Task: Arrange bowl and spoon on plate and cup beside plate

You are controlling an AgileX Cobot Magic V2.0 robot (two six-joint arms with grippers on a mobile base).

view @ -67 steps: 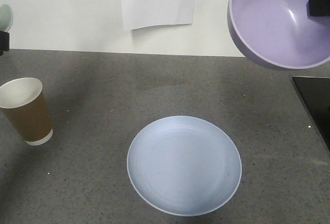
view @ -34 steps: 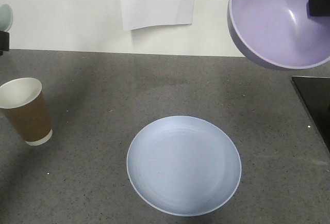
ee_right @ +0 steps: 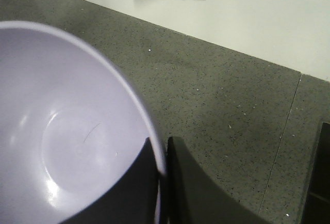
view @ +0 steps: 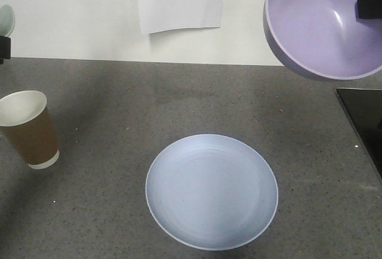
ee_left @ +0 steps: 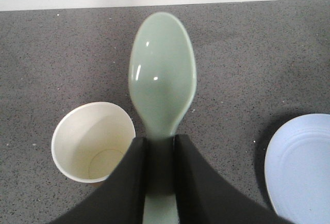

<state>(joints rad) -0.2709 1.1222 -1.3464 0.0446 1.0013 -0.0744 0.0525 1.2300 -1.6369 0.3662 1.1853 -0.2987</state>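
Note:
The pale blue-grey plate lies on the grey counter, front centre; its edge shows in the left wrist view. The brown paper cup stands upright at the left, its white inside seen from above. My left gripper is shut on the handle of the mint-green spoon, held in the air above the counter beside the cup; only the spoon's tip shows at the front view's left edge. My right gripper is shut on the rim of the lavender bowl, held high at the upper right.
A white sheet of paper hangs on the pale wall behind the counter. A black panel lies at the counter's right edge. The counter's back edge meets the wall.
Both arms hold still with the bowl and spoon. The counter, plate and cup have shifted very slightly left in the front view.

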